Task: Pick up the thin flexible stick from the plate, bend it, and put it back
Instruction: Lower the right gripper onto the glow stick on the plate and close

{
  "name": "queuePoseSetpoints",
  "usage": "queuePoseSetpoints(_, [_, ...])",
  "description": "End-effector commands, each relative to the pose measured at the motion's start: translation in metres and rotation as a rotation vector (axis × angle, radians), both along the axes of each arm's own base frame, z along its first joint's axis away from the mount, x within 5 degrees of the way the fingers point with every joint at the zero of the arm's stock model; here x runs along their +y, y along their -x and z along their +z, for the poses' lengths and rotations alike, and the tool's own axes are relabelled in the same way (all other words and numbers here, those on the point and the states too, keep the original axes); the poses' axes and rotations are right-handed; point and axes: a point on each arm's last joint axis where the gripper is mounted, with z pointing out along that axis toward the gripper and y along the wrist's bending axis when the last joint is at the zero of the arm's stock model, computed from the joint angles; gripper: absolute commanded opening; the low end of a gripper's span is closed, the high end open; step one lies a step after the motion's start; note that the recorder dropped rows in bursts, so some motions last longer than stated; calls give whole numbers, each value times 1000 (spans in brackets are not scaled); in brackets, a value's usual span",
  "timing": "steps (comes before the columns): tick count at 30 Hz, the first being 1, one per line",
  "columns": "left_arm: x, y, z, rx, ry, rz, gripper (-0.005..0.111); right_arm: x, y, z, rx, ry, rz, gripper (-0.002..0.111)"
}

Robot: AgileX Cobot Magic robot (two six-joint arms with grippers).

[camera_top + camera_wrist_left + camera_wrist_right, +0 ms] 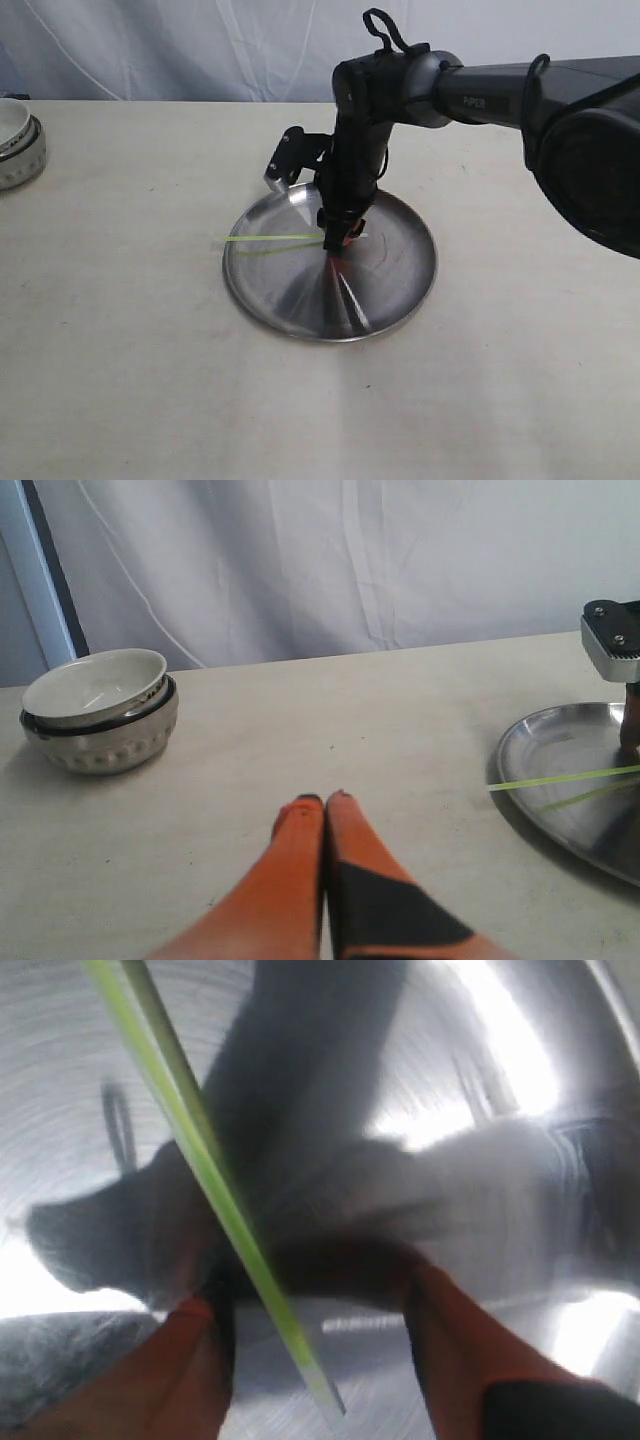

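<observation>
The thin flexible stick (270,237) glows neon green and lies straight across the steel plate (395,285), its left end poking past the rim. My right gripper (340,238) points down onto the plate at the stick's right end. It is open, an orange finger (190,1360) on each side of the stick (190,1130), which runs through the gap without touching either. My left gripper (325,800) hovers shut and empty over bare table left of the plate (570,750), out of the exterior view. The stick (560,778) shows there too.
A small white bowl (15,140) in a ribbed holder stands at the table's far left edge, and the left wrist view shows the bowl (100,705) too. White cloth hangs behind the table. The right arm's wrist camera block (615,640) hangs over the plate's back rim.
</observation>
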Motion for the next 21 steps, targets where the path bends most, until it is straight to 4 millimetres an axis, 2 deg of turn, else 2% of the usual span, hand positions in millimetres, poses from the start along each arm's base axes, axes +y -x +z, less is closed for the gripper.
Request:
queuePoseSetpoints(1, [0,0,0,-15,6,-4,0,0,0,3,-1,8,9,52])
queuePoseSetpoints(8, [0,0,0,-15,6,-4,0,0,0,-3,6,13,9,52])
queuePoseSetpoints(11, [0,0,0,-15,6,-4,0,0,0,-3,7,14,10,47])
queuePoseSetpoints(13, [0,0,0,-15,6,-4,0,0,0,-3,11,12,8,38])
queuePoseSetpoints(18, [0,0,0,-15,6,-4,0,0,1,-3,13,15,16,1])
queuePoseSetpoints(21, [0,0,0,-15,6,-4,0,2,3,-3,20,22,25,-1])
